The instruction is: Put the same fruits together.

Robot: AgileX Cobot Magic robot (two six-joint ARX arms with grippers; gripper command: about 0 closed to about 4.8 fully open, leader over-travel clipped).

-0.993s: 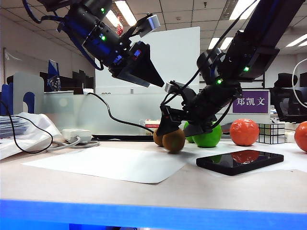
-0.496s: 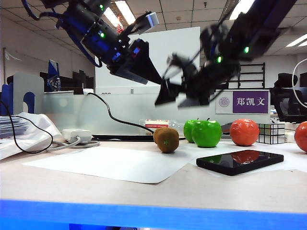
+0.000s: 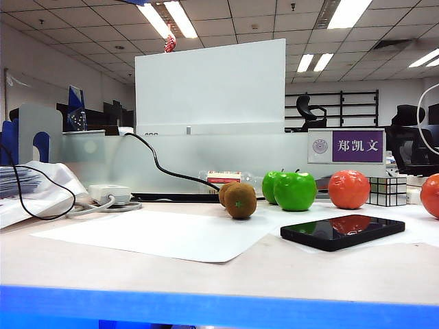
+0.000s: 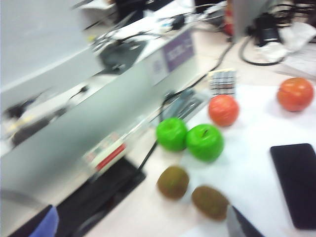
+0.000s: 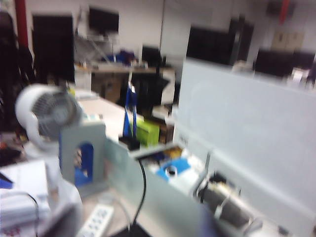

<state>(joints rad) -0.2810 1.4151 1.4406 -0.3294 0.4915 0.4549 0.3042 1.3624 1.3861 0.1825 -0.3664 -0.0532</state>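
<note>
Exterior view
- Kiwis: front kiwi (image 3: 240, 200) on the table at the edge of the white paper sheet (image 3: 158, 233); rear kiwi (image 3: 224, 193) just behind it, touching or nearly so.
- Apples: near green apple (image 3: 295, 190) right of the kiwis; far green apple (image 3: 271, 186) partly hidden behind it.
- Orange-red fruits: inner orange-red fruit (image 3: 349, 189) right of the apples; outer orange-red fruit (image 3: 431, 195) cut by the picture's right edge, well apart from the inner one.
- Puzzle cube (image 3: 388, 190): between the two orange-red fruits.
- Black phone (image 3: 343, 231): flat, nearer the camera than the apples.
- Arms: both out of frame.

Left wrist view (blurred)
- Left gripper (image 4: 140, 228): high above the table, claw spread wide, one fingertip (image 4: 239, 224) in each lower corner, holding nothing.
- Fruits: two apples (image 4: 205, 142) side by side; two kiwis (image 4: 173, 181) near each other, apart from the apples; one orange-red fruit (image 4: 223, 110) beside the cube (image 4: 221, 81), the other (image 4: 295, 94) further off.

Right wrist view (heavily blurred)
- Right gripper: blurred fingertips at the bottom edge; claw partly open.
- Contents: desk fan (image 5: 47, 116), white partition panel (image 5: 247, 113), black cable (image 5: 143, 192); no fruit.
</note>
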